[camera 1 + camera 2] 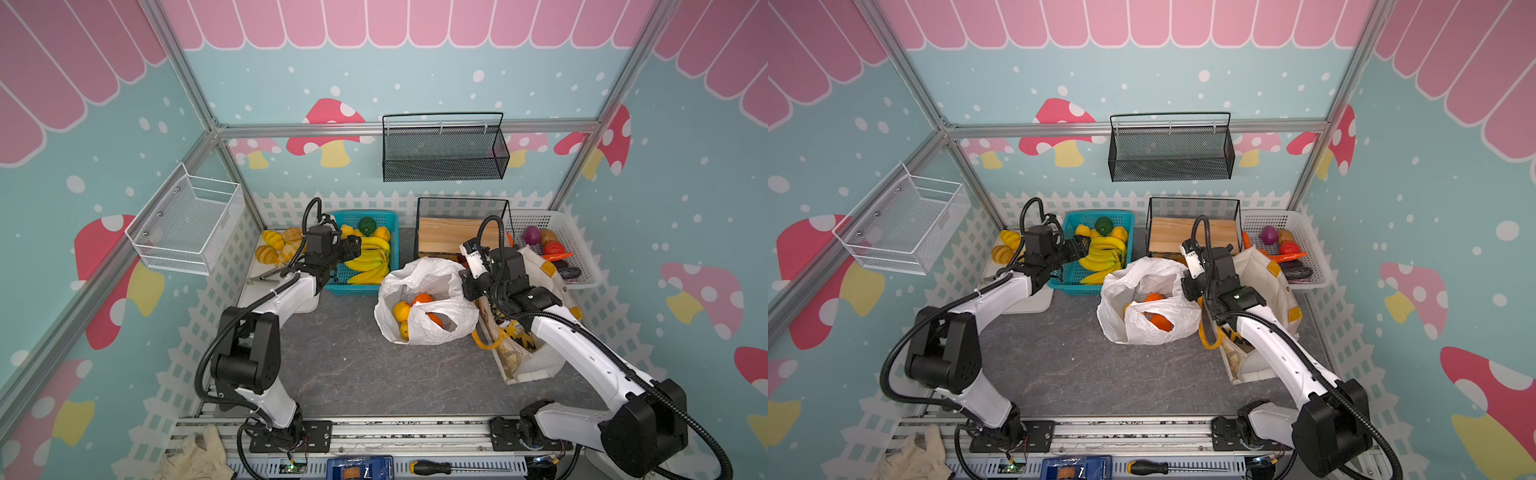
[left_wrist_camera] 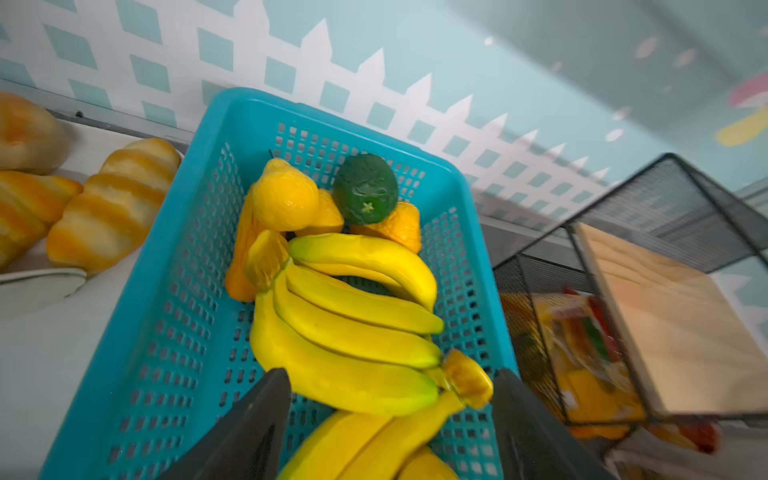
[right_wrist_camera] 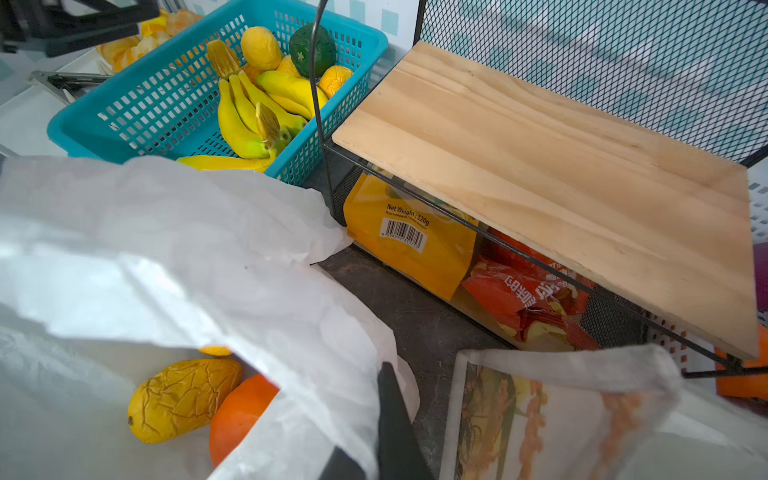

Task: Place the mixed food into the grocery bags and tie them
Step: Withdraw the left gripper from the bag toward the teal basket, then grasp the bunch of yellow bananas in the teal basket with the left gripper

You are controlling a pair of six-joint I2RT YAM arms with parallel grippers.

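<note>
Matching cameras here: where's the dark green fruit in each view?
Top view: dark green fruit at the teal basket's back end.
Top view: same place.
Left wrist: fruit beyond the bananas.
Right wrist: fruit beyond the bananas, behind a black wire.
Shared landmark: teal basket.

Bananas (image 1: 370, 257) in basket (image 1: 341, 272) at tabletop (image 1: 345, 365) rear; plastic bag (image 1: 419, 274) right-front of it, oranges (image 1: 423, 298) inside; canvas tote (image 1: 536, 368) right of bag; wire rack (image 1: 461, 203) behind both.

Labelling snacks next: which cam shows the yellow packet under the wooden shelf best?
Right wrist: the yellow packet lies in plain sight under the wooden shelf, print readable. Left wrist shows it only blurred, behind the black mesh. In both top views the shelf covers nearly all of it.
</note>
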